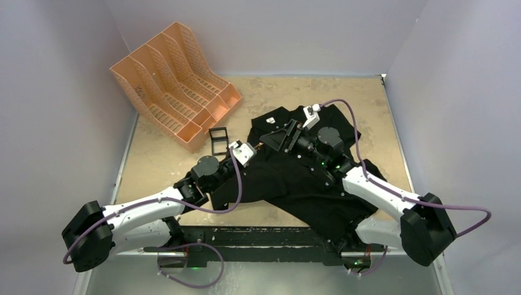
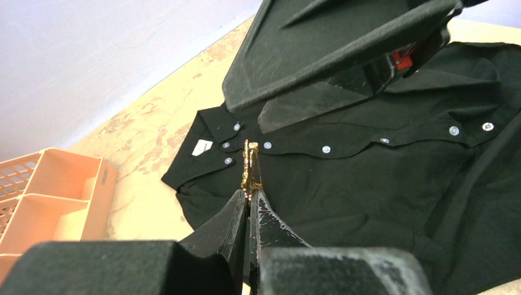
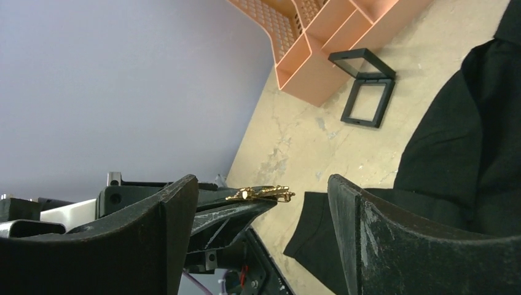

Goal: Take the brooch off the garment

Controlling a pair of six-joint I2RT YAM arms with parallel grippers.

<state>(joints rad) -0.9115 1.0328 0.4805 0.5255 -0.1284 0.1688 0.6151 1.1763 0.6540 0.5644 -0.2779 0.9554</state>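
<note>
The left gripper (image 2: 250,206) was pinched tight on the brooch (image 2: 250,167), its two fingertips together on the lower end of the little gold pin, which stood up from them. In the right wrist view the brooch (image 3: 261,193) showed against bare table with no cloth touching it (it looked clear of the shirt there). The right gripper (image 3: 263,183) had its jaws spread wide and held nothing; the brooch and the left fingertips sat in the gap between its two fingers. From above, both grippers met over the upper part of the garment (image 1: 295,178), the left gripper (image 1: 258,147) reaching in from the left and the right gripper (image 1: 279,138) from the right.

The black shirt lay flat and rumpled on the table (image 1: 368,104), in its middle and towards the near right corner, collar towards the far edge, white buttons and neck label showing. An orange file rack (image 1: 175,80) stood at the far left corner. A small black box (image 1: 218,140), open, lay between the rack and the shirt.
</note>
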